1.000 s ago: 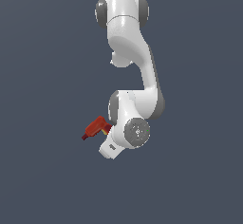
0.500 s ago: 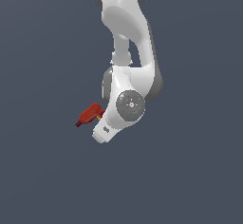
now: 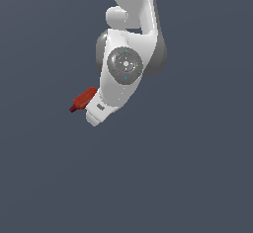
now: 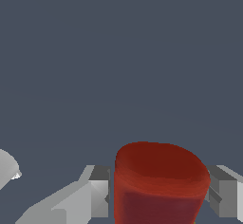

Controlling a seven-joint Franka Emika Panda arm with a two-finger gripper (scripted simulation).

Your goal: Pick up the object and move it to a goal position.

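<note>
Red drill-shaped toy (image 3: 83, 99) is small, matte red plastic with a darker tip at its far end, sticking out toward the exterior view's left from beside the white robot arm's (image 3: 126, 69) wrist, up in the air against plain grey. Wrist view: rounded red body (image 4: 160, 182) sits between the two grey fingers (image 4: 97, 192), both touching its sides. White gripper (image 4: 159, 190) is clamped on it. No readable text or logos.
</note>
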